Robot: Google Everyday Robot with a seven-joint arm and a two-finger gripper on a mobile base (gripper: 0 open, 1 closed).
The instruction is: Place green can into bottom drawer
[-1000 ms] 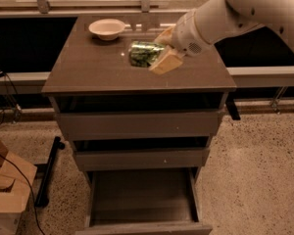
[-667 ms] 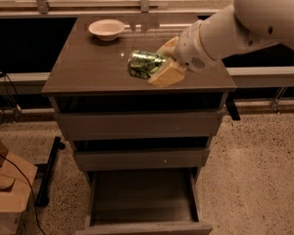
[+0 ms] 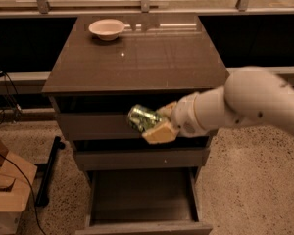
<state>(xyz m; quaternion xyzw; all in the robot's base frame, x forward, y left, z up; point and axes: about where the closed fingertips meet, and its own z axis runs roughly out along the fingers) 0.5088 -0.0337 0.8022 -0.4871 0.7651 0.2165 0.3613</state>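
Note:
The green can (image 3: 143, 119), mottled green and white with a shiny end, is held sideways in my gripper (image 3: 159, 124), whose cream fingers (image 3: 159, 133) are shut on it. The can hangs in the air in front of the top drawer's face, below the cabinet top's front edge. My white arm comes in from the right. The bottom drawer (image 3: 142, 226) is pulled out and open directly below, its inside bare as far as I see.
A cream bowl (image 3: 107, 28) stands at the back left of the cabinet top (image 3: 137, 58). A cardboard box (image 3: 7, 190) and a black cable lie on the floor at the left. Speckled floor lies to the right.
My gripper has carried the green can off the cabinet top, forward and down past the front edge, to the height of the top drawer's face.

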